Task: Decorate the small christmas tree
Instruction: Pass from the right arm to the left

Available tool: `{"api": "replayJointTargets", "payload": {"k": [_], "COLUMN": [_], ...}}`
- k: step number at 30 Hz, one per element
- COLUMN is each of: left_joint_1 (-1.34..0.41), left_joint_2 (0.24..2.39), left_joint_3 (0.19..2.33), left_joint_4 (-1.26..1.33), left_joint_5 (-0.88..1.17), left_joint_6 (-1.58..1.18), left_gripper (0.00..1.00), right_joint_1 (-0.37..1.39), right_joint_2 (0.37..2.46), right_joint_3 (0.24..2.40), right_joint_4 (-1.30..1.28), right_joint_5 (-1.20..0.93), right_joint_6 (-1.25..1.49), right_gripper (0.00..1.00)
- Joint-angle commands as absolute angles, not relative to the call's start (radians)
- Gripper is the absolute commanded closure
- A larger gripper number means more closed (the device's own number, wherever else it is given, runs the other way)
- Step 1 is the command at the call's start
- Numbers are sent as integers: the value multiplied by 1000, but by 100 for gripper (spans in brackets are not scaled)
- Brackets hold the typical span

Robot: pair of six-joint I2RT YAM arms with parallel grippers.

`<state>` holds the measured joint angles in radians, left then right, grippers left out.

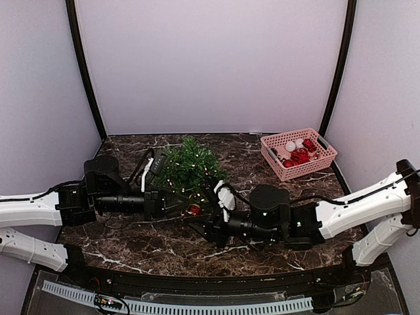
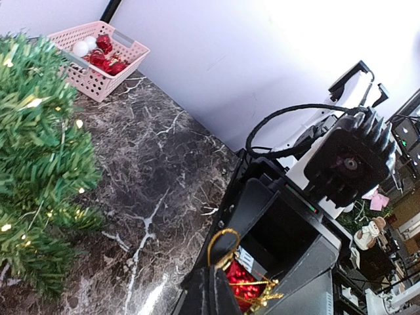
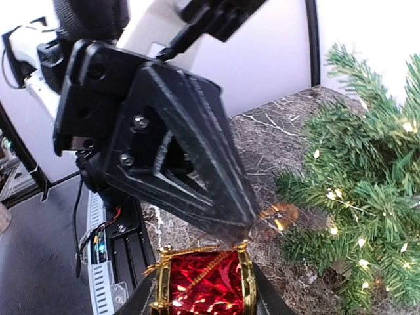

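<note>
On the dark marbled table (image 1: 131,246), the small bushy green christmas tree (image 1: 187,164) is seen; at its six o'clock a red gold-rimmed drum ornament (image 3: 203,282) is clamped by the right gripper (image 1: 202,216), the left gripper (image 3: 231,231) shut at its loop (image 3: 279,215).

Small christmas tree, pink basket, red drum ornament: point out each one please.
small christmas tree (image 1: 187,164), top view, middle of its branches.
pink basket (image 1: 310,167), top view, near side wall.
red drum ornament (image 3: 205,282), right wrist view, its red side.
</note>
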<state>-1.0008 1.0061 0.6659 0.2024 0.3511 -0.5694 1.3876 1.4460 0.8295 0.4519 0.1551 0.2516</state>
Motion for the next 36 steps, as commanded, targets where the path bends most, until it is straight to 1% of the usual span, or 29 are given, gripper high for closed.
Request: {"api": "replayJointTargets", "payload": {"k": [1, 11, 14, 15, 16, 17, 19, 20, 21, 22, 23, 24, 25, 26, 31, 32, 34, 36], "left_joint_1": [-999, -997, -994, -986, -980, -962, -927, -912, -886, -875, -859, -855, -853, -853, -853, -854, -853, -853], "left_joint_2": [945, 911, 889, 884, 875, 869, 854, 847, 846, 851, 856, 878, 894, 926, 1029, 1068, 1085, 1091], "left_joint_3": [617, 568, 569, 575, 581, 594, 617, 625, 638, 645, 666, 682, 716, 737, 866, 888, 906, 919], "left_joint_4": [158, 83, 71, 60, 52, 33, 11, 9, 15, 25, 40, 42, 34, 16, -56, -49, -76, -107], "left_joint_5": [240, 114, 105, 110, 117, 141, 206, 272, 310, 397, 438, 512, 543, 606, 767, 854, 868, 862], "left_joint_6": [-631, -671, -682, -684, -686, -684, -663, -656, -643, -637, -621, -610, -584, -572, -493, -487, -478, -461], "left_gripper": [100, 100, 100, 99, 92, 89, 79, 77, 71, 68, 63, 61, 58, 57, 49, 47, 47, 51], "right_joint_1": [1380, 1359, 1339, 1323, 1315, 1309, 1298, 1295, 1295, 1294, 1293, 1294, 1294, 1294, 1302, 1307, 1308, 1310], "right_joint_2": [1486, 1598, 1600, 1595, 1584, 1573, 1547, 1536, 1523, 1513, 1503, 1494, 1488, 1483, 1488, 1497, 1497, 1494], "right_joint_3": [799, 810, 803, 801, 799, 795, 802, 811, 823, 836, 848, 857, 870, 883, 961, 985, 992, 992], "right_joint_4": [620, 734, 744, 742, 735, 722, 675, 641, 607, 569, 542, 509, 485, 462, 358, 326, 316, 314], "right_joint_5": [255, 255, 192, 156, 128, 96, 26, -9, -46, -79, -114, -145, -177, -207, -313, -329, -328, -325], "right_joint_6": [309, 359, 371, 378, 382, 377, 359, 346, 333, 322, 314, 308, 304, 299, 269, 252, 243, 240], "right_gripper": [63, 64, 64, 64, 64, 64, 64, 64, 64, 64, 64, 64, 64, 64, 64, 64, 64, 64]}}
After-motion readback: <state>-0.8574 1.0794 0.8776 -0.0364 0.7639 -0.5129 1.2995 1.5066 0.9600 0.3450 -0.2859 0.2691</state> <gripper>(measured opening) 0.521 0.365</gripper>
